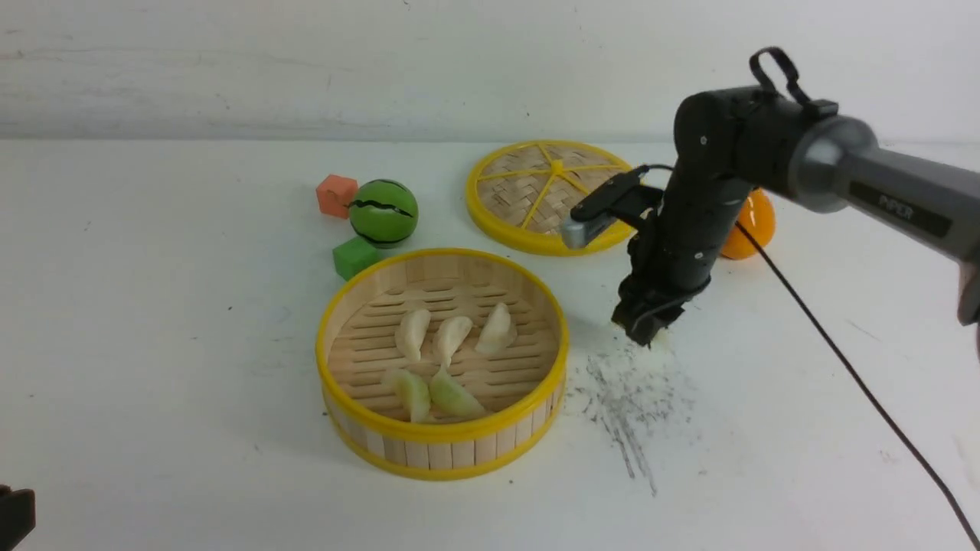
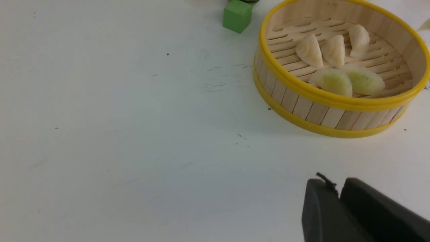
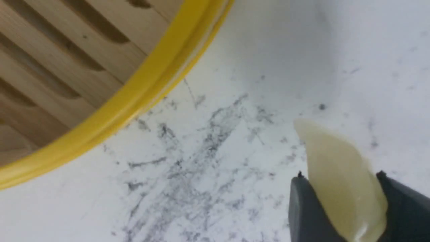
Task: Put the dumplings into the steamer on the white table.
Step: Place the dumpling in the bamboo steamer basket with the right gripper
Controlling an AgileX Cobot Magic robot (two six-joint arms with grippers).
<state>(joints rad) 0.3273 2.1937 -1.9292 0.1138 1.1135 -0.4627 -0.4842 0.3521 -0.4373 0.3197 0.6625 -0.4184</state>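
Step in hand: pick-up of the last dumpling (image 3: 336,158), pale yellowish, lying on the white table (image 1: 153,306) just beside the steamer (image 1: 444,448) on its right, at the edge of a grey scuff patch (image 1: 628,398). Five dumplings (image 1: 413,333) lie on the slat floor of the steamer: three cream at the back, two greenish in front.

Right gripper (image 1: 647,333) points straight down at the table. In the right wrist view its fingers (image 3: 302,208) stand against both flanks of the last dumpling, one end poking out beyond the tips. Jaws clamped on it, as far as I can judge; firmness not verifiable.

Left gripper (image 2: 339,195) is parked above the table and well clear, jaws together on nothing.

Notes for doing it well:
- Grip sits toward one end of the crescent, so it may pivot. Squeeze fully before any lift.
- Lift straight up, high enough to clear the yellow rim, which is close.
- Carry left over the open floor at front right and release low, so it does not bounce onto the others.

Risk: smooth toy skin slipping out mid-carry.
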